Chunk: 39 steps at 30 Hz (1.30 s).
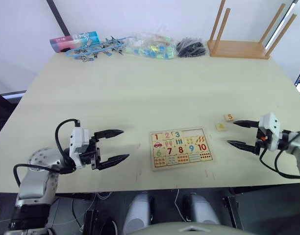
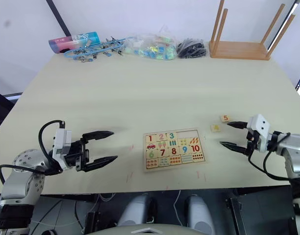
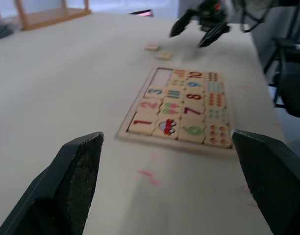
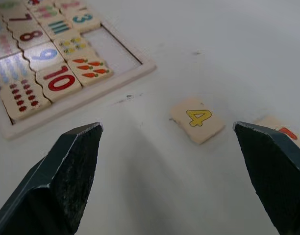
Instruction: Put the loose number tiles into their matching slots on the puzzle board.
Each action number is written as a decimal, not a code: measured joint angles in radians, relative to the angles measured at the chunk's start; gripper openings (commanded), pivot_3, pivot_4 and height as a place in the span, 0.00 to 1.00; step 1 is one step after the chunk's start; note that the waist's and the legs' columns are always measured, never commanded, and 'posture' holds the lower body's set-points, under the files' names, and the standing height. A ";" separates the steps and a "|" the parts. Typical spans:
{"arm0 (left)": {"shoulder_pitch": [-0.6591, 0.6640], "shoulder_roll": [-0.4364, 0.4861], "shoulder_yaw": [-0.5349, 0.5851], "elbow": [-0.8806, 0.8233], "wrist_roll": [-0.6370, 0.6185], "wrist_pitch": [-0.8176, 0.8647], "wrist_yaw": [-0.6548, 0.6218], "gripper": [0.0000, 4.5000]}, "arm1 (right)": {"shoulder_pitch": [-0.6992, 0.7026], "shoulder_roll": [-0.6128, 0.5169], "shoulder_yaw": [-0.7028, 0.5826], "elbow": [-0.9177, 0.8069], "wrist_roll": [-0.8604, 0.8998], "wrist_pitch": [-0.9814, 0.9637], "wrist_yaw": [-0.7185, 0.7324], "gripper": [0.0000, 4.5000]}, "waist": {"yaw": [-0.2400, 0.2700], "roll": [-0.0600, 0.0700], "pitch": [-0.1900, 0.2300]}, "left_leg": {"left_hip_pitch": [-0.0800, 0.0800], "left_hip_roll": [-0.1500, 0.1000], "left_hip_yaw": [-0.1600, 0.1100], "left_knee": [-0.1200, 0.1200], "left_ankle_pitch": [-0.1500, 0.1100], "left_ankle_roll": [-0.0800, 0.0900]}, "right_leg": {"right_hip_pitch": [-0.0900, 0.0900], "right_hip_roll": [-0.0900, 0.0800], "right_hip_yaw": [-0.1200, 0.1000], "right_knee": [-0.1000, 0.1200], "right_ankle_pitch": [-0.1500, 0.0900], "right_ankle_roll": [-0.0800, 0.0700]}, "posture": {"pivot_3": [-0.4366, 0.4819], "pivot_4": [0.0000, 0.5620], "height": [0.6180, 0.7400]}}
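Note:
The puzzle board (image 1: 155, 166) lies flat near the table's front edge, between my two grippers. Tiles 1, 2 and 3 sit in its top row; the two slots (image 4: 111, 46) at that row's right end are bare. Two loose number tiles rest on the table just right of the board: the yellow 4 tile (image 4: 197, 119) and, a little farther back and right, the orange 5 tile (image 1: 229, 117). My right gripper (image 1: 240, 133) hovers open right of them, the 4 tile lying ahead between its fingers. My left gripper (image 1: 117, 145) is open and holds nothing, left of the board.
An upturned wooden stool (image 1: 240, 48) stands at the back right. Along the back edge lie a pink-and-blue tube (image 1: 74, 40), blue clips (image 1: 98, 49), a clear bag of coloured pieces (image 1: 152, 46) and a black bundle (image 1: 190, 47). Faint red marks (image 1: 138, 175) dot the front of the table.

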 measured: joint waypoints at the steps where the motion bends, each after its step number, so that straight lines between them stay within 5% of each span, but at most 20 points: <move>1: -0.016 0.000 -0.010 0.011 -0.005 -0.002 -0.026 0.98 | -0.043 -0.002 0.024 0.038 -0.017 -0.010 0.028 1.00 | -0.001 0.000 0.000 | 0.000 0.000 0.000 0.000 0.000 0.000 | 0.000 0.000 0.000 0.000 0.000 0.001 | 0.48 0.27 0.98; 16: -0.052 0.008 -0.020 0.054 -0.015 -0.021 -0.146 0.98 | -0.383 0.022 0.185 0.431 -0.209 -0.224 0.225 1.00 | -0.010 0.001 0.001 | -0.001 0.000 0.000 0.000 0.000 0.000 | -0.001 0.000 0.000 0.000 0.002 0.003 | 0.48 0.27 0.98; 39: -0.039 0.002 -0.021 0.051 -0.014 -0.043 -0.144 0.98 | -0.529 0.080 0.228 0.680 -0.337 -0.353 0.253 1.00 | -0.025 0.001 0.001 | -0.001 0.002 0.000 0.000 0.000 -0.001 | -0.001 -0.001 0.000 0.000 0.002 0.003 | 0.48 0.27 0.98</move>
